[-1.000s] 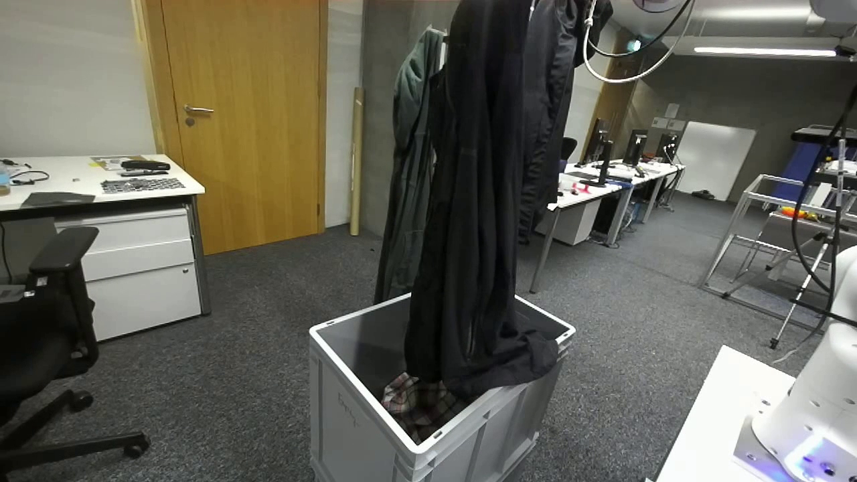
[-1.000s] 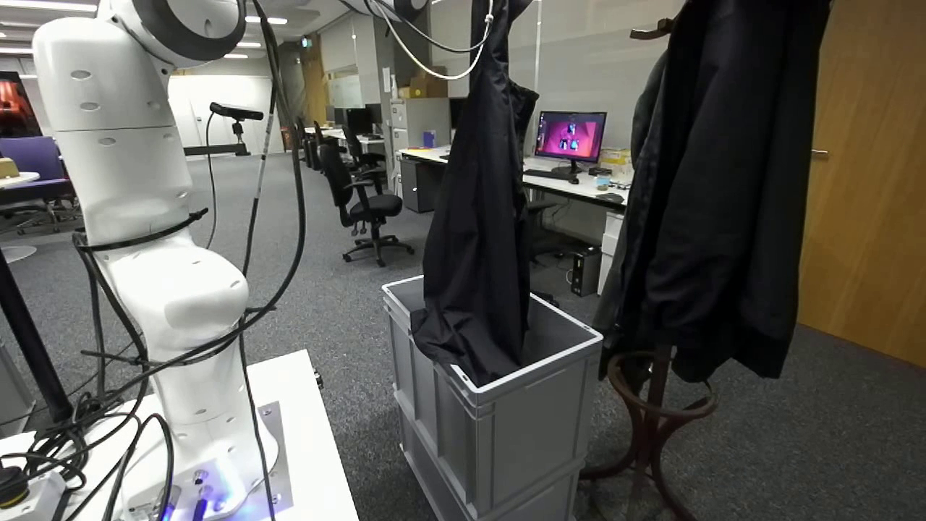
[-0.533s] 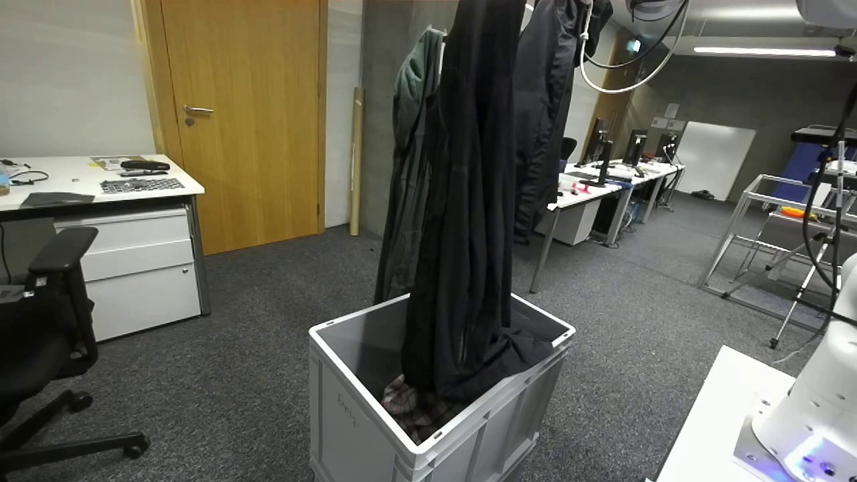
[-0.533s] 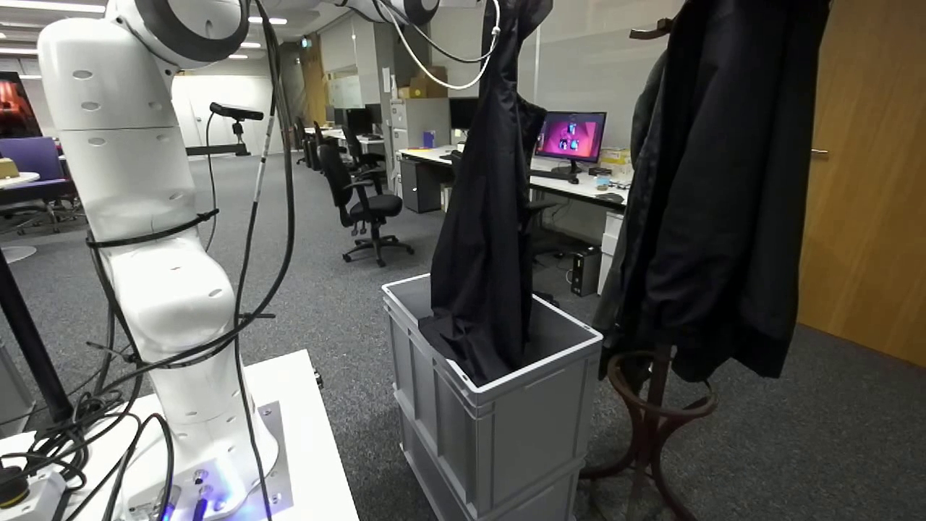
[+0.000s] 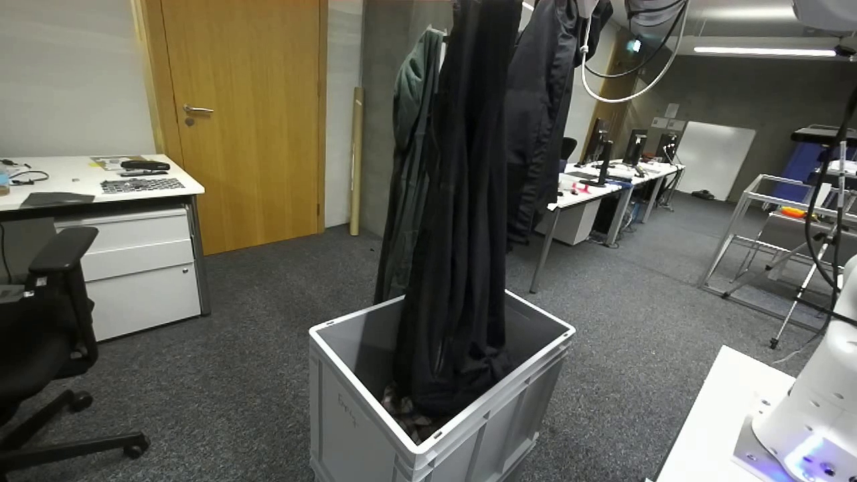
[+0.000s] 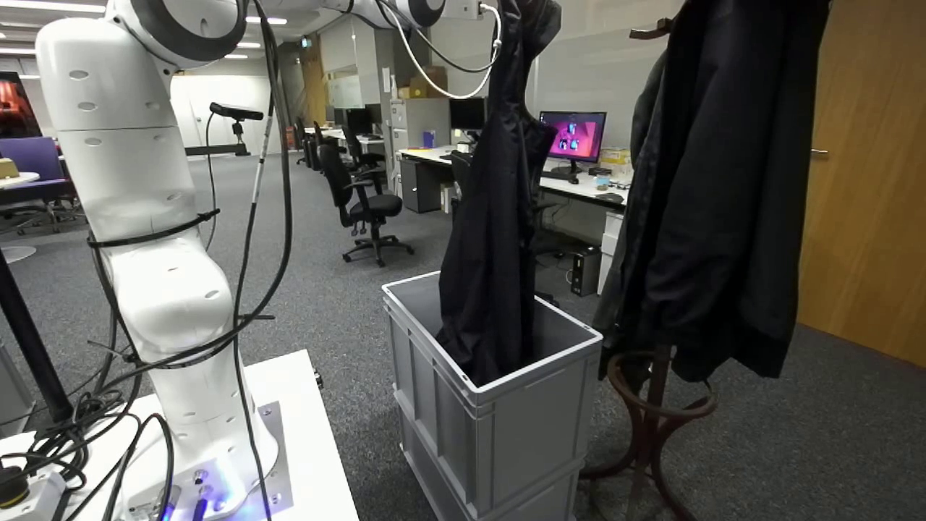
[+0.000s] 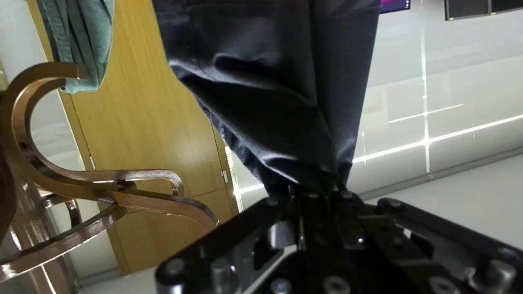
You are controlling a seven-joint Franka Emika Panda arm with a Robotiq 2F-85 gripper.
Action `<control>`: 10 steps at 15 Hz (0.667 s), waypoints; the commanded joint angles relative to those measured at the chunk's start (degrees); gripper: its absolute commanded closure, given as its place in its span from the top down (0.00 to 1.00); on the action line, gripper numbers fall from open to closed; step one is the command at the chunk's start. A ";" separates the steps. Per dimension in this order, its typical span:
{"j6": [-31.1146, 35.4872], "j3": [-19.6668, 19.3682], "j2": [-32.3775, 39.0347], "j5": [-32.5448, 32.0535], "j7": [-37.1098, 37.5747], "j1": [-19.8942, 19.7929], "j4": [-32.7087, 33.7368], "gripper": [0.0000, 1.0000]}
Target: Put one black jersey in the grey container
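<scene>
The limp black jersey (image 7: 273,81), likely light, seemed best held bunched, as nearly closed fingers (image 7: 347,202) pinched it, at bottom centre.

Legible text: none | grey container (image 5: 365,432): handwriting (image 5: 347,410) on its side (too blurred to read)

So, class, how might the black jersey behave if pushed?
Probably floppy: the black jersey hangs in long folds, gathered at the claw. Pushed, it would likely crumple, since its lower end creases inside the grey container. It may be slippery, given its slight sheen.
</scene>
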 commanded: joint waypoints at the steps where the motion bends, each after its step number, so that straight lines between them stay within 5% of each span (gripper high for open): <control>1: -3.56 -0.81 -2.49 -5.71 6.58 -0.32 -0.73 0.00; 10: -15.35 -0.85 -4.02 -18.55 18.58 -0.06 -0.42 0.00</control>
